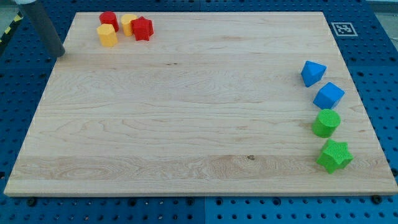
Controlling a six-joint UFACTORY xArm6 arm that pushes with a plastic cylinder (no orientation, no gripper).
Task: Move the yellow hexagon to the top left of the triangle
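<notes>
The yellow hexagon (107, 35) lies near the board's top left corner, at the lower left of a tight cluster. The blue triangle (313, 73) lies far off at the view's right edge of the board. My tip (60, 53) rests just off the board's left edge, to the left of and slightly below the yellow hexagon, with a clear gap between them. The rod slants up to the view's top left.
A red cylinder (109, 20), a second yellow block (128, 23) and a red star (142, 28) crowd the hexagon. Below the triangle stand a blue cube (328, 95), a green cylinder (326, 122) and a green star (334, 155). A marker tag (341, 28) lies past the top right corner.
</notes>
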